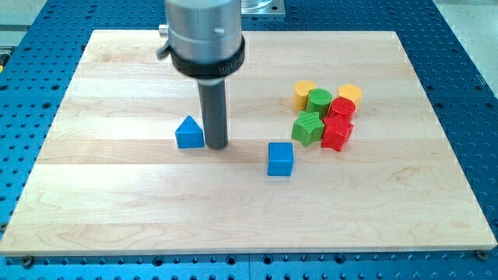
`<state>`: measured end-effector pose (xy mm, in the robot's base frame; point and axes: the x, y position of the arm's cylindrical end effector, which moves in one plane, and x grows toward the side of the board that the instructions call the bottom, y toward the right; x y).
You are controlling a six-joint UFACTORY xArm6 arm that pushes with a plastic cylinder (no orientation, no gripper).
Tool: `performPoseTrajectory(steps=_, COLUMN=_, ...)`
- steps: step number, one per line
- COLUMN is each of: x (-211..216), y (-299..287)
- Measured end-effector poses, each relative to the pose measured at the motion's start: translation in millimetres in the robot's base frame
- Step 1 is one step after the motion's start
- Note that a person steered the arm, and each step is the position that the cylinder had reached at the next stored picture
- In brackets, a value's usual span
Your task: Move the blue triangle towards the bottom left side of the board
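Observation:
The blue triangle (189, 133) stands on the wooden board (117, 202), left of the board's middle. My tip (215, 146) rests on the board just to the triangle's right, close beside it or touching it. The dark rod rises from the tip to the wide grey arm housing (205, 35) at the view's top. The triangle is fully in view.
A blue cube (280, 159) sits right of my tip. Farther right is a cluster: a green star (308, 128), a green cylinder (317, 100), a yellow block (303, 93), another yellow block (349, 95), a red cylinder (340, 108) and a red star (336, 134).

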<state>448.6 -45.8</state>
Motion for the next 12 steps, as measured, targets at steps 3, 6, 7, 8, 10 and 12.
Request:
performPoseTrajectory(steps=3, x=14, y=-55)
performPoseTrajectory(steps=6, x=52, y=9)
performPoseTrajectory(steps=7, x=85, y=8)
performPoseTrajectory(steps=8, x=69, y=2)
performPoseTrajectory(steps=10, x=37, y=-20)
performPoseTrajectory(steps=12, x=58, y=-77)
